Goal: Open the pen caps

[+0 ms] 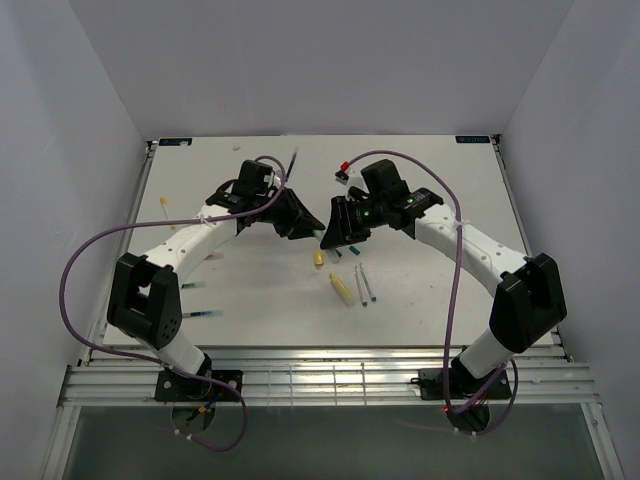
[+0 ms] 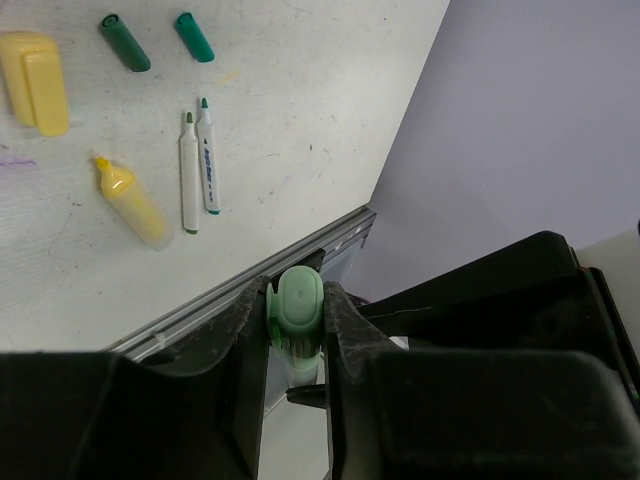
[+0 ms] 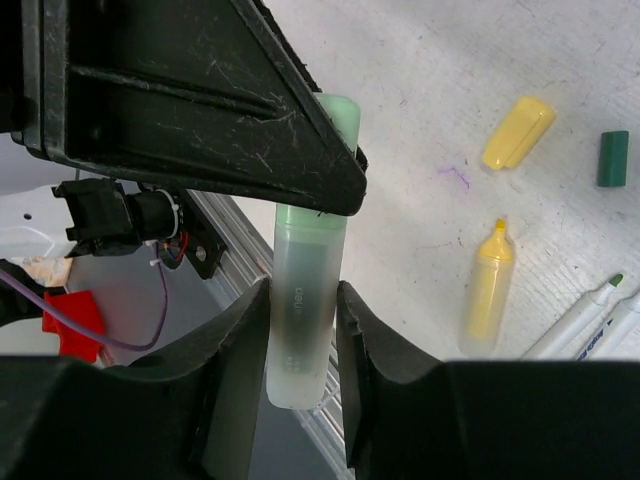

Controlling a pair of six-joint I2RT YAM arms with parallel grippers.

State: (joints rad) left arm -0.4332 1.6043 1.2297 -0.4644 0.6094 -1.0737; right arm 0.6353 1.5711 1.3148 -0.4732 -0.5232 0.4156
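So the left end effector (image 2: 298,335) is clamped on the stubby pale green plastic cap (image 2: 300,300) at top-view centre, the right end effector (image 3: 302,345) grips its frosted barrel (image 3: 300,290); probably light, stiff, slick, so pinch the flat sides.

Over the middle of the white counter (image 1: 250,290) the left gripper (image 2: 297,325) and the right gripper (image 3: 303,310) meet, both clamped on one pale green plastic highlighter (image 3: 305,290); nothing can pass between them. Toward the near edge, a yellow plastic cap (image 2: 35,80), an uncapped yellow highlighter barrel (image 2: 132,203), two thin white pens (image 2: 189,170) and two dark teal caps (image 2: 125,42) crowd the surface. The far right corner lies open, and so does the stretch along the near edge left of the middle.
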